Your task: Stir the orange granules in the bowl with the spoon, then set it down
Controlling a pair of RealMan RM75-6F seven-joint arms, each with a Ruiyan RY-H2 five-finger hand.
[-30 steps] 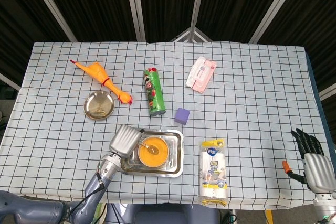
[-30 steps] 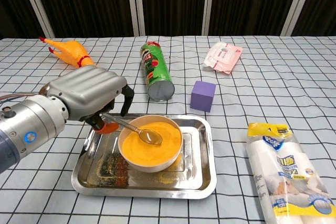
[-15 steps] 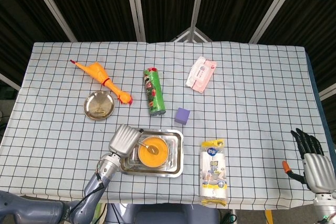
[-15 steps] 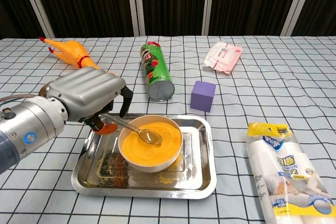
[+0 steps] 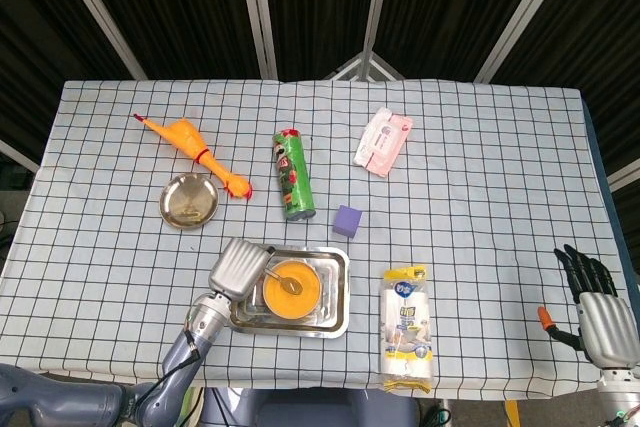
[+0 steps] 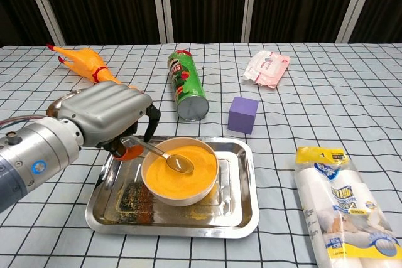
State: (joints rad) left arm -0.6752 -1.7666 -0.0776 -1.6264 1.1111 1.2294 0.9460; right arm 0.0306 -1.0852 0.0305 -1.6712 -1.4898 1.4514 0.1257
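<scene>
The bowl [image 6: 181, 171] of orange granules [image 6: 188, 169] is taken as the landmark; it stands inside the steel tray [image 6: 232, 218] at the near side of the checked table [image 6: 326, 98]. The spoon [image 6: 164, 155] is seen with its scoop lying in the granules near the bowl's middle and its handle running out over the rim to the left, where it is pinched by the curled fingers of the left hand [image 6: 107, 117], which hangs just beside the bowl. The stirring is judged to be in progress: the spoon is in the granules and has not been set down, so that step is left. Loose grains are scattered on the tray floor in front of the bowl, which only the chest view makes plain, along with the grip on the handle. The right hand [image 5: 596, 305] is shown by the head view alone, far right of the bowl over the table's near right corner, fingers spread and holding nothing.
</scene>
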